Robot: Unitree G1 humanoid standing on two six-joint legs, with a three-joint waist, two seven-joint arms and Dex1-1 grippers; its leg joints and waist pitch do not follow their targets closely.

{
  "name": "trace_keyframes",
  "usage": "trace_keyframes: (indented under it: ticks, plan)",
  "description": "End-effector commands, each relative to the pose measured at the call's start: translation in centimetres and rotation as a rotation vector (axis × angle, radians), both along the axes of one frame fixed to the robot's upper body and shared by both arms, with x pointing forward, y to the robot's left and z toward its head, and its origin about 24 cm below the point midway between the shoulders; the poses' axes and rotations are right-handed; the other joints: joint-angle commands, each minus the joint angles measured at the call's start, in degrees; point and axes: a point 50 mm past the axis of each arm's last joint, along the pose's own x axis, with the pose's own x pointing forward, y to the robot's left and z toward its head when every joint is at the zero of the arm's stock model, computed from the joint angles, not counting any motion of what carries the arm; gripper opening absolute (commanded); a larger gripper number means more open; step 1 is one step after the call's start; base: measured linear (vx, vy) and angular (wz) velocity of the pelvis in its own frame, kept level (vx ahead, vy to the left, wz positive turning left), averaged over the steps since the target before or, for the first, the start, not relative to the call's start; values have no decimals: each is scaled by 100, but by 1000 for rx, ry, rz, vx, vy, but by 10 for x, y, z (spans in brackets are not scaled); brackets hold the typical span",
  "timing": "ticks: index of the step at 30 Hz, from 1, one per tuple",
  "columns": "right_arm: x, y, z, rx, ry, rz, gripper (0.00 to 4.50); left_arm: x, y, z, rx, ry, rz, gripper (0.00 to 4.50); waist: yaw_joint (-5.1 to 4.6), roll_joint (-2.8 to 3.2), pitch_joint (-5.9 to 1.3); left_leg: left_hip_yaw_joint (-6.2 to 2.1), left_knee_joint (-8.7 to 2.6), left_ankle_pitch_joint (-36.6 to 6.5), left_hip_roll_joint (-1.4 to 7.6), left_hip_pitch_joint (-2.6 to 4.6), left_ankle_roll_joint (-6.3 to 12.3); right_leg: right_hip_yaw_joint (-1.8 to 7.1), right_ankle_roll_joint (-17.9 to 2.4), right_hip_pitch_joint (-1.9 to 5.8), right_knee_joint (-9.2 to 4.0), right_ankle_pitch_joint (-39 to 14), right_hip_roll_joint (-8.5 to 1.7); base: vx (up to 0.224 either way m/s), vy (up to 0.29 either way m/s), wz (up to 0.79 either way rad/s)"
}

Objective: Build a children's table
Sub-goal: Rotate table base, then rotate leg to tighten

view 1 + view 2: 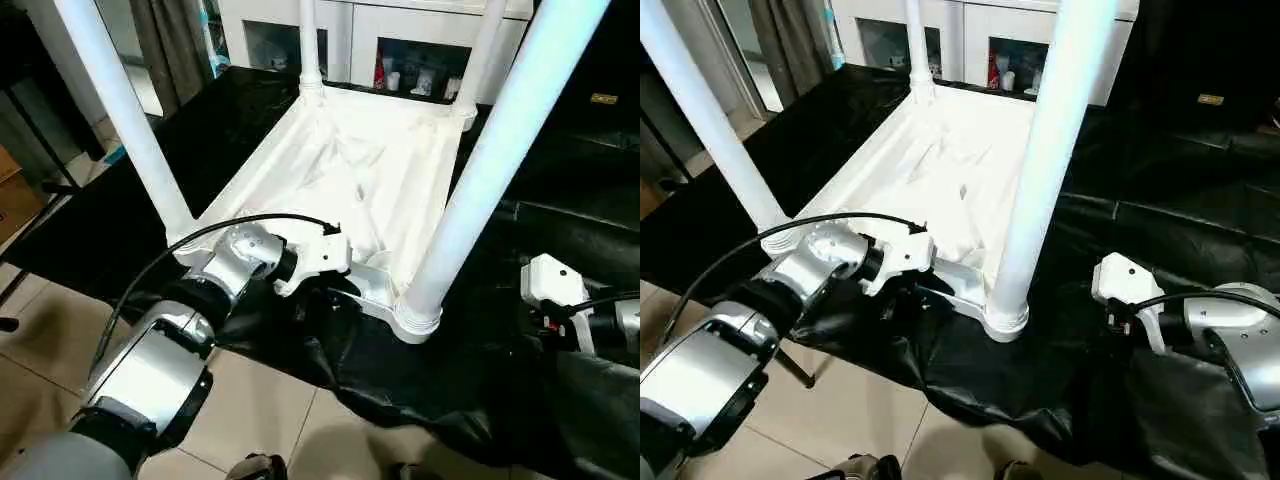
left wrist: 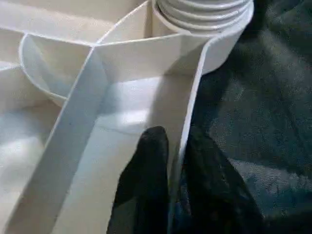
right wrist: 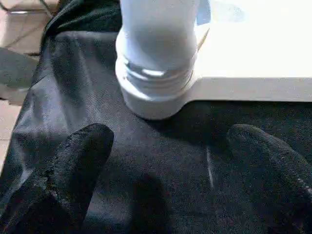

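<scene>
The white children's table (image 1: 340,160) lies upside down on a black cloth, ribbed underside up. Legs stand in all its corner sockets: near-left (image 1: 120,110), near-right (image 1: 490,170) and two at the far end (image 1: 309,45). My left gripper (image 2: 178,139) is shut on the table's near rim wall (image 2: 192,107), close to the near-right socket, with one black finger (image 2: 151,161) inside the rim and one outside. My right gripper (image 3: 170,139) is open just above the cloth, a short way right of the near-right leg's flared base (image 3: 156,92), with nothing between its fingers.
The black cloth (image 1: 560,180) covers a raised work table top under and to the right of the children's table. A white cabinet with glass doors (image 1: 400,40) stands behind the far end. Light floor tiles (image 1: 270,410) lie in front, and a cardboard box (image 1: 15,190) sits at the far left.
</scene>
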Motion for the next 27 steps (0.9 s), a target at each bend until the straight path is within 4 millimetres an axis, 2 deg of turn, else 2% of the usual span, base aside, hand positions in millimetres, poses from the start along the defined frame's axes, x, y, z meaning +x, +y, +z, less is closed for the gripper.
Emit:
trace_keyframes:
  ticks: [1,2,3,4,5,7,8,9,10,11,12,13,14,15,16,18,19,20,22,24,25,27]
  plan:
    - [-1,3,-2,2,-3,-10,434,1,6,-10,-10,59,120,38,8,-189,-472,-157,-416,-1614,232,170,512,43,-1575,235,-431,-1702,-172,0,0,0]
    - [-1,3,-2,2,-3,-10,434,1,6,-10,-10,59,120,38,3,-188,-468,-161,-420,-1643,231,166,507,42,-1557,237,-440,-1764,-172,0,0,0]
    - [2,3,-3,17,-17,-42,434,2,4,-9,-67,64,179,31,-15,-231,-458,-162,-421,-1672,227,166,498,43,-1510,234,-445,-1901,-177,0,0,0]
    - [2,3,-3,23,-19,-52,434,2,3,-9,-82,65,198,26,-29,-242,-450,-164,-426,-1687,224,159,498,41,-1480,230,-456,-1991,-178,0,0,0]
    - [3,3,-4,29,-19,-67,434,2,4,-10,-95,64,216,20,-38,-232,-447,-172,-424,-1704,215,151,500,34,-1439,229,-467,-2105,-180,0,0,0]
    - [5,3,-7,38,-19,-98,442,-1,3,-14,-124,43,245,15,-113,-320,-427,-182,-430,-1737,190,105,502,20,-1258,228,-504,-2445,-170,0,0,0]
    - [5,3,-8,39,-20,-102,450,-3,3,-15,-129,46,251,10,-133,-285,-440,-204,-438,-1737,196,100,484,20,-1174,234,-505,-2550,-174,0,0,0]
    - [7,5,-11,46,-27,-123,450,-8,4,-20,-143,49,261,7,-153,-298,-439,-210,-450,-1733,202,95,468,20,-1113,233,-494,-2567,-164,0,0,0]
    - [10,6,-13,60,-41,-146,450,-13,4,-24,-151,38,262,7,-180,-350,-429,-204,-455,-1725,195,76,491,14,-1099,229,-508,-2578,-157,0,0,0]
    - [10,6,-13,63,-44,-151,450,-14,4,-24,-152,36,263,6,-202,-303,-425,-221,-475,-1725,203,65,495,7,-1095,225,-506,-2580,-167,0,0,0]
    - [14,10,-14,91,-57,-167,450,-19,4,-26,-178,13,254,5,-232,-305,-419,-214,-474,-1790,192,70,484,3,-1072,205,-527,-2658,-151,0,0,0]
    - [14,10,-14,92,-58,-167,450,-19,3,-26,-179,13,254,4,-258,-344,-438,-220,-467,-1834,198,87,481,13,-1056,195,-523,-2660,-152,0,0,0]
    - [15,13,-14,107,-60,-169,450,-22,2,-26,-201,11,251,2,-283,-333,-453,-213,-464,-1869,207,116,481,25,-1072,179,-528,-2585,-141,0,0,0]
    - [17,16,-15,120,-67,-171,450,-25,0,-25,-226,5,238,1,-310,-325,-452,-211,-474,-1833,211,102,513,25,-1120,187,-516,-2409,-130,0,0,0]
    - [18,18,-15,130,-77,-176,450,-28,-2,-25,-244,3,227,1,-328,-389,-459,-199,-469,-1808,210,99,538,22,-1139,191,-515,-2345,-126,0,0,0]
    - [23,24,-16,149,-91,-178,450,-35,-5,-28,-226,3,189,1,-352,-423,-453,-189,-464,-1755,216,109,589,34,-1160,166,-514,-2294,-134,0,0,0]
    - [23,25,-16,149,-90,-175,450,-36,-5,-29,-214,1,179,1,-342,-388,-459,-190,-460,-1743,214,120,588,38,-1153,156,-508,-2300,-134,0,0,0]
    - [24,28,-17,151,-83,-156,450,-41,-4,-34,-153,1,146,1,-335,-408,-453,-176,-468,-1801,234,159,578,52,-1144,132,-531,-2314,-125,0,0,0]
    - [25,31,-17,151,-85,-143,450,-45,-1,-37,-75,1,122,1,-319,-379,-474,-185,-480,-1711,248,149,568,63,-1159,153,-501,-2144,-139,0,0,0]
    - [27,32,-17,152,-88,-141,450,-47,1,-38,-45,0,109,1,-319,-360,-490,-180,-491,-1671,258,166,523,60,-1224,148,-479,-1847,-112,0,0,0]
    - [28,32,-16,152,-89,-139,450,-47,1,-37,-41,1,105,1,-324,-367,-508,-182,-489,-1607,254,162,527,55,-1282,174,-458,-1598,-110,0,0,0]
    - [28,33,-17,143,-88,-120,450,-46,2,-36,-28,-20,95,1,-320,-388,-525,-171,-469,-1368,247,142,618,54,-1412,206,-414,-1076,-107,0,0,0]
